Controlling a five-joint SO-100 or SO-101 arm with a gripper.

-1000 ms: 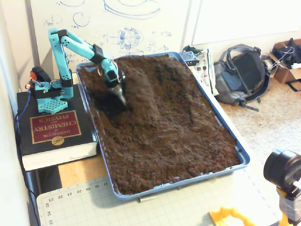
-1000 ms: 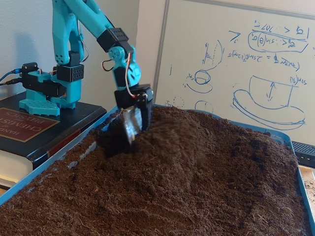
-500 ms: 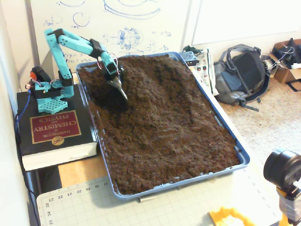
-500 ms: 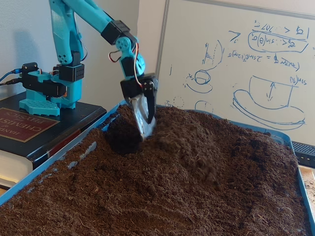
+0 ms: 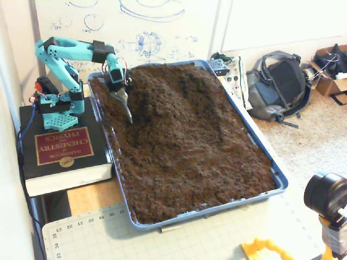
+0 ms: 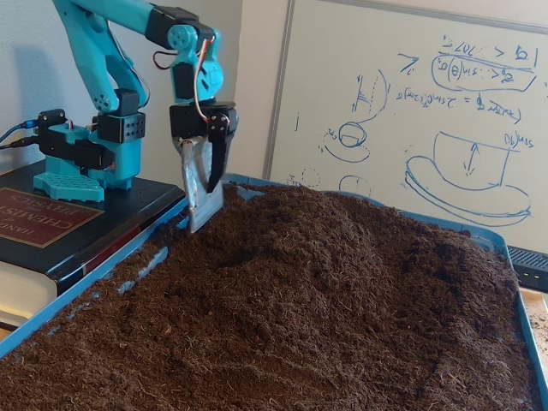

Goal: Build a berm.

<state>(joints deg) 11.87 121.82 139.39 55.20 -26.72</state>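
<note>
Bright, even room light surrounds me, with soft shadows in the soil (image 5: 184, 135) just below my pincer (image 5: 126, 108). The whiteboard (image 6: 411, 111) behind me looks slightly washed out. Both fixed views are somewhat soft and grainy.

Dark brown soil (image 5: 190, 141) fills a blue tray (image 5: 279, 181). The arm (image 6: 94, 51) is turquoise with black joints. The book (image 5: 59, 149) is black with a maroon, gold-lettered panel. Blue sketches mark the whiteboard (image 6: 411, 111).

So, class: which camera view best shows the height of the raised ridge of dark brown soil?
The low side-on fixed view: the raised ridge of dark brown soil rises in profile. The high fixed view flattens the ridge, showing its footprint.
</note>
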